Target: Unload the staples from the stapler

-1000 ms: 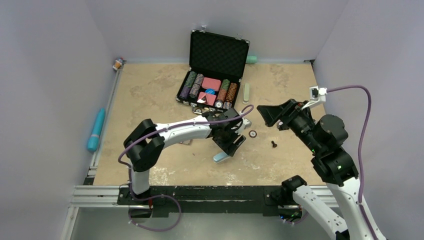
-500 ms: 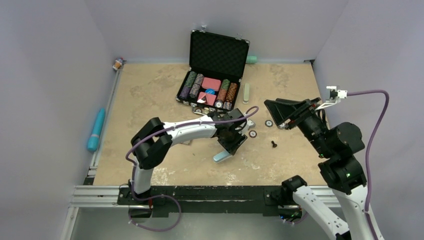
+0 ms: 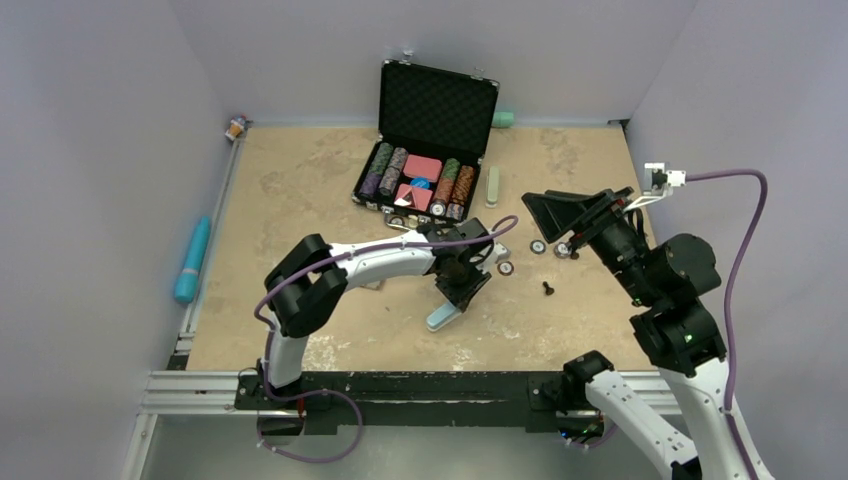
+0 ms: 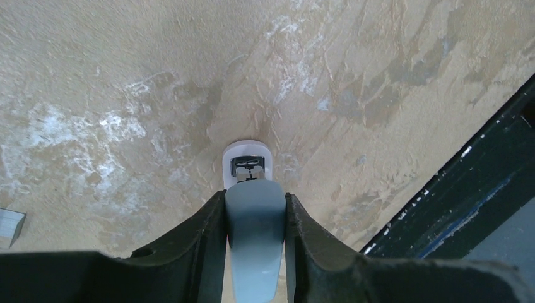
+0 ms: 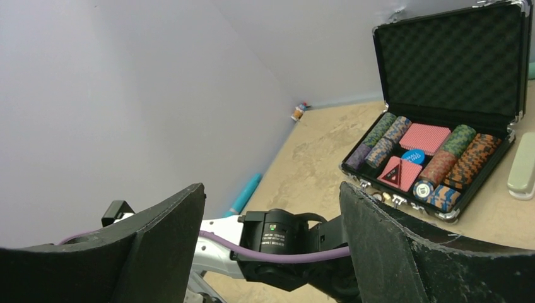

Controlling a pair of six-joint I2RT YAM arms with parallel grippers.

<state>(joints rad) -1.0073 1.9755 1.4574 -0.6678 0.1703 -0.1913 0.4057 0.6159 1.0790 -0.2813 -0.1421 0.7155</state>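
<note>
The stapler is pale grey-blue with a white base and lies on the tan table near the front middle. My left gripper reaches down over it. In the left wrist view both black fingers press against the stapler's sides, and its metal nose pokes out ahead. At that view's left edge lies a small silver-grey piece that looks like a strip of staples. My right gripper hangs open in the air to the right, with nothing between its fingers.
An open black poker case with chips and cards stands at the back. Loose chips and a small black piece lie between the arms. A pale green bar lies beside the case. A teal cylinder lies off the left edge.
My left gripper's fingers have closed in on the stapler's sides. The right arm has risen a little.
</note>
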